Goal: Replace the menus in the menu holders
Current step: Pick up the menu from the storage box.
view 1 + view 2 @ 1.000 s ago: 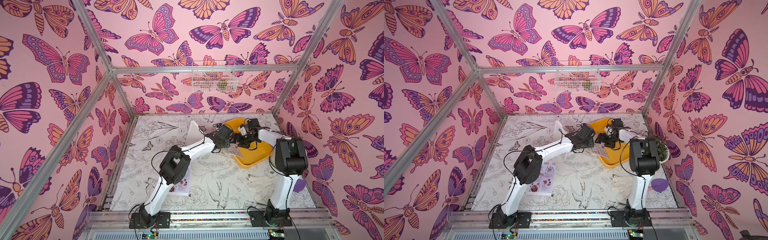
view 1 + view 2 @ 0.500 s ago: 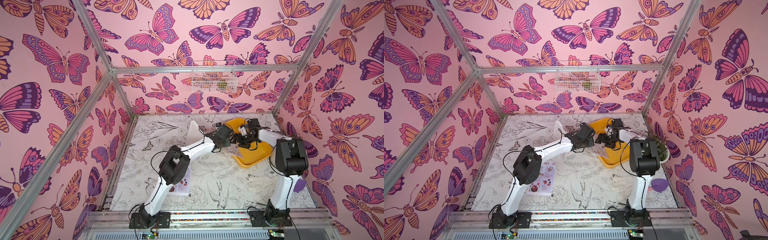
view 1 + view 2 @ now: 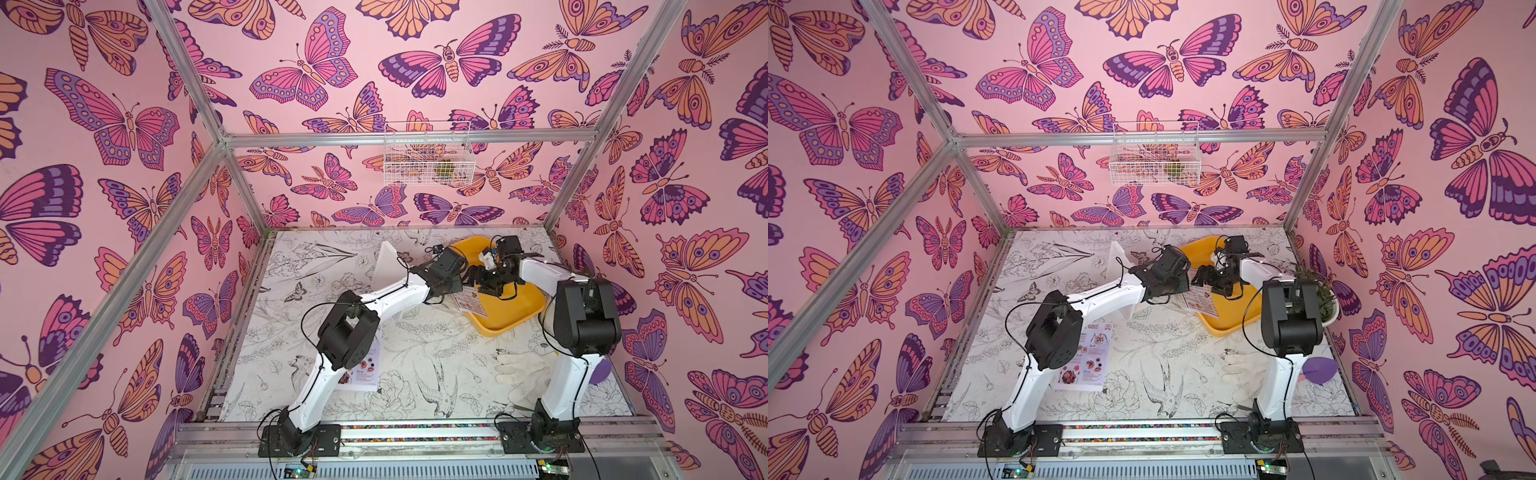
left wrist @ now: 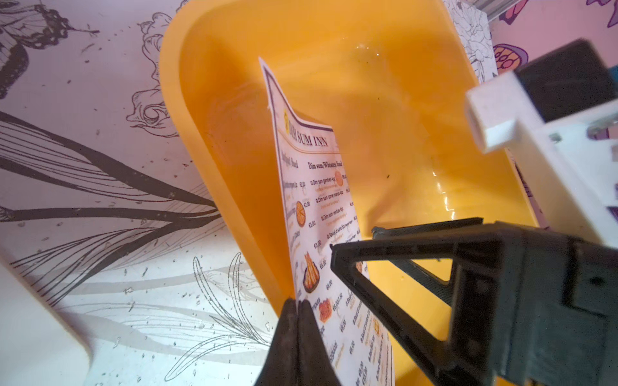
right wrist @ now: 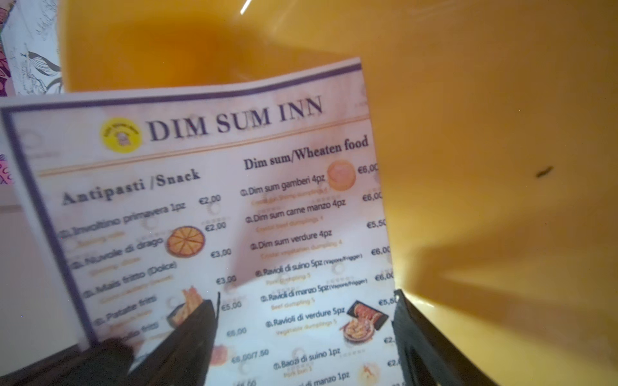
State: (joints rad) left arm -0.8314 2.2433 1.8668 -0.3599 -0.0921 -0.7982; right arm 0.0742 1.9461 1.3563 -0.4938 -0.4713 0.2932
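Two menus. Nearest, white paper sheet headed red "SPECIAL MENU" [image 3: 1090, 357] lies flat on desk [image 3: 1183, 353]. Farther, left gripper [image 4: 297, 305] clamps edge of white paper "DIM SUM INN" sheet [image 5: 214, 207], upright over yellow plastic tray [image 4: 401, 100]; right gripper [image 5: 306, 295] w/ jaws apart. Probably light & floppy: pinch the margin. Opaque white stand [image 3: 388, 266] beyond.

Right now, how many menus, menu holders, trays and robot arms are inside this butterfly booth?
Menus: 2 (DIM SUM INN menu, SPECIAL MENU sheet)
Menu holder: 1
Yellow tray: 1
Robot arms: 2 (left arm, right arm)
Total: 6
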